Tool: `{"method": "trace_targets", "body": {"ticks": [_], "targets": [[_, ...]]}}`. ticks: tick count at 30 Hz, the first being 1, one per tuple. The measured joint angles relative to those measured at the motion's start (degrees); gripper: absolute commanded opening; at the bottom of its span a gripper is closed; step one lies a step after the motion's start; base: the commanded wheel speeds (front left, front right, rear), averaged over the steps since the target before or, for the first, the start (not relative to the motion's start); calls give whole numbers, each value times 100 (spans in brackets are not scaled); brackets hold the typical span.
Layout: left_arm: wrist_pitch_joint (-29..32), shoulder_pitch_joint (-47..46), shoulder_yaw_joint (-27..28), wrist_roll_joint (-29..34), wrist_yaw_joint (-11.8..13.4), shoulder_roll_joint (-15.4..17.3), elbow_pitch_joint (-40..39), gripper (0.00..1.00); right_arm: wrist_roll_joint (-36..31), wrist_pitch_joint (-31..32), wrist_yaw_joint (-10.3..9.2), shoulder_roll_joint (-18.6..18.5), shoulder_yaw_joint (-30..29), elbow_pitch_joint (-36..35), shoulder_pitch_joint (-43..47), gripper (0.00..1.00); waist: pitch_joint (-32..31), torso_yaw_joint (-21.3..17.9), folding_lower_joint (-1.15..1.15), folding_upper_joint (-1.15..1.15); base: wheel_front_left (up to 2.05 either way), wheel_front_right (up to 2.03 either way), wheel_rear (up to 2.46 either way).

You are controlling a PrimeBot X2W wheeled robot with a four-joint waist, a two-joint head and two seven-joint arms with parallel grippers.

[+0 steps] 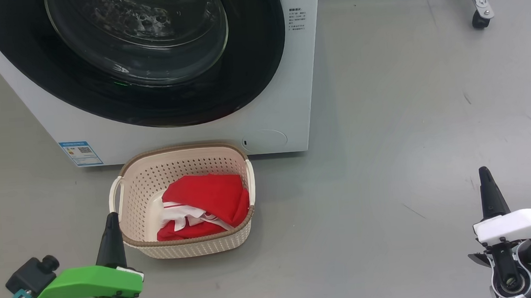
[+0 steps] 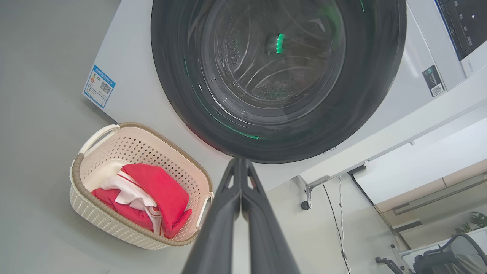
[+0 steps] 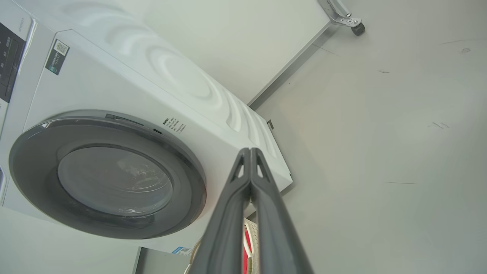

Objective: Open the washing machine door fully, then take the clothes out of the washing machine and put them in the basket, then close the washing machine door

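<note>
The washing machine [image 1: 289, 86] stands at the top of the head view, its round black-rimmed door [image 1: 149, 96] lying flat against the front. The cream basket [image 1: 130, 186] sits on the floor right before it, and the red and white clothes [image 1: 208, 197] lie inside. My left gripper [image 1: 111, 216] is shut and empty, just left of the basket's near corner. My right gripper [image 1: 483, 170] is shut and empty too, well off to the right over bare floor. The left wrist view shows the door [image 2: 277, 76], basket [image 2: 91, 205] and clothes [image 2: 159, 190].
A grey floor [image 1: 409, 134] surrounds the machine. A metal frame leg on a black caster [image 1: 480, 19] stands at the far right. The right wrist view shows the machine's ribbed white side [image 3: 182, 76] and the door [image 3: 110, 179].
</note>
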Motion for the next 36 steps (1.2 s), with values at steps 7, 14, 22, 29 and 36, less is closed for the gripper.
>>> {"method": "trace_targets", "body": {"ticks": [7, 14, 22, 29, 36], "targets": [[104, 2, 78, -477, -87, 26, 26, 0, 439, 121, 5, 30, -92, 48, -1, 0, -59, 6, 0, 0, 0, 0, 0], [248, 3, 192, -929, -143, 69, 60, 0, 903, 234, 5, 75, -180, 85, -2, 0, -118, 11, 0, 0, 0, 0, 0], [356, 4, 286, -1501, -243, 107, 114, 0, 1400, 412, 49, 102, -286, 140, -5, 0, -185, 18, 0, 0, 0, 0, 0], [485, 4, 394, -1949, -299, 134, 143, 0, 1831, 532, 49, 133, -375, 183, -7, 0, -244, 23, 0, 0, 0, 0, 0], [599, 5, 476, -2396, -376, 152, 169, 0, 2294, 657, 55, 182, -467, 230, -9, 0, -303, 29, 0, 0, 0, 0, 0]]}}
